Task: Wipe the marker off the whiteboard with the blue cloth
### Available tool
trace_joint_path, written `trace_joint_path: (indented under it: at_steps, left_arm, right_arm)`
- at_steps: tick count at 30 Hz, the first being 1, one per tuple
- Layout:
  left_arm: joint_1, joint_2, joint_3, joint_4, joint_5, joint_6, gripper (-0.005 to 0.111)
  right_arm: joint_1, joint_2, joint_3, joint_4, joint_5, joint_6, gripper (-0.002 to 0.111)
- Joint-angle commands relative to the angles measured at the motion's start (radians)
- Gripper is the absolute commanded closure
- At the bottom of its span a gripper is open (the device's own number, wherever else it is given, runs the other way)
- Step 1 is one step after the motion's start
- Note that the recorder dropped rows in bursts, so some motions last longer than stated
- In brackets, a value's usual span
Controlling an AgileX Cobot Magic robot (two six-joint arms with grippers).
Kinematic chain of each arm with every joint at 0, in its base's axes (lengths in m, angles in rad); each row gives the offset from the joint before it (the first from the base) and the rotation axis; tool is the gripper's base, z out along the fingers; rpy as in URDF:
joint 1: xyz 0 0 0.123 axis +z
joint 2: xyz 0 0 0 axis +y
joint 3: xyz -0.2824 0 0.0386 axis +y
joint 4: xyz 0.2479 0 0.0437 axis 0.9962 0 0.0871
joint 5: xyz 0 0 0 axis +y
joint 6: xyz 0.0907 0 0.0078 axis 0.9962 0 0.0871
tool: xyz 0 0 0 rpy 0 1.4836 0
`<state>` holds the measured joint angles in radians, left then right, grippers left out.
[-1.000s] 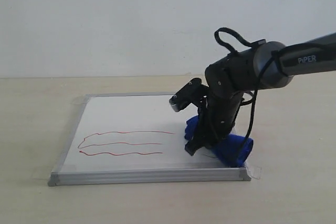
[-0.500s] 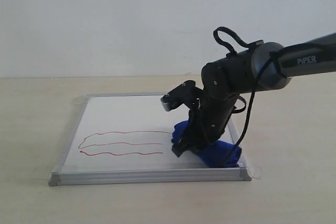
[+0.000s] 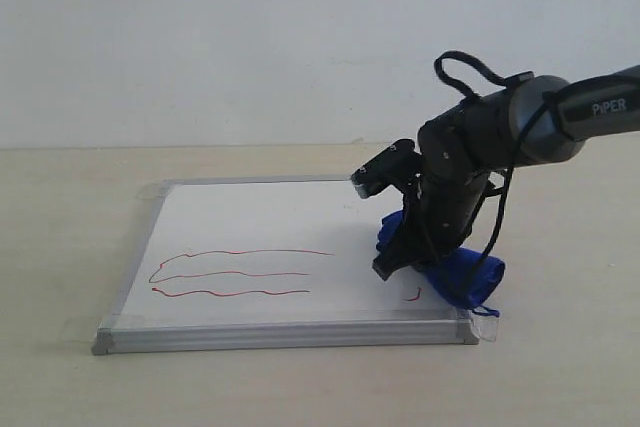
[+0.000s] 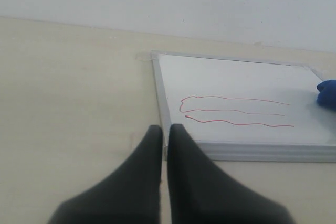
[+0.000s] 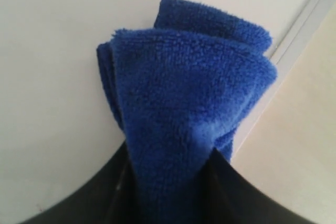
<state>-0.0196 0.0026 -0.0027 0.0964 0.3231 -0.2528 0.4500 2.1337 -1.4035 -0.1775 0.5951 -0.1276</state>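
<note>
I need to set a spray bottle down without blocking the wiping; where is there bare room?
Free: the table left of the whiteboard, the board's white band between the marker and the far frame. Crowded: the right near corner, where the right gripper holds the blue cloth.

The right arm (image 3: 520,132) is a rounded tube in dark grey and glossy black. It has white "PiPER" lettering (image 3: 610,106) on its forearm, a black cable (image 3: 470,72) looping above the wrist joint, and a small boxy black camera module (image 3: 385,169) with a paler face jutting from the wrist. The right tool (image 5: 169,156) has smooth matte-black fingers that broaden toward their base, and the left tool (image 4: 165,129) has two similar black fingers, wide at the root and tapering to blunt rounded tips.
</note>
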Motion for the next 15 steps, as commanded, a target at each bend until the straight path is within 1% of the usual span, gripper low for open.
trace_joint_path:
  at_steps: [1,3,5,9,12,15]
  left_arm:
    - [-0.002,-0.003,0.003,0.0,-0.009,-0.01,0.103]
    - [-0.002,-0.003,0.003,0.0,-0.009,-0.01,0.103]
    - [-0.002,-0.003,0.003,0.0,-0.009,-0.01,0.103]
    - [-0.002,-0.003,0.003,0.0,-0.009,-0.01,0.103]
    - [-0.002,-0.003,0.003,0.0,-0.009,-0.01,0.103]
    - [-0.002,-0.003,0.003,0.0,-0.009,-0.01,0.103]
  right_arm:
    - [0.018,0.029,0.022,0.347,-0.012,-0.213,0.109]
    - [0.037,0.029,0.022,0.44,-0.019,-0.285,0.109]
    - [0.062,0.029,0.022,0.487,-0.035,-0.312,0.109]
    - [0.099,0.029,0.022,0.502,-0.073,-0.31,0.109]
    - [0.095,0.029,0.022,0.495,-0.08,-0.308,0.109]
    - [0.051,0.029,0.022,0.433,-0.082,-0.269,0.109]
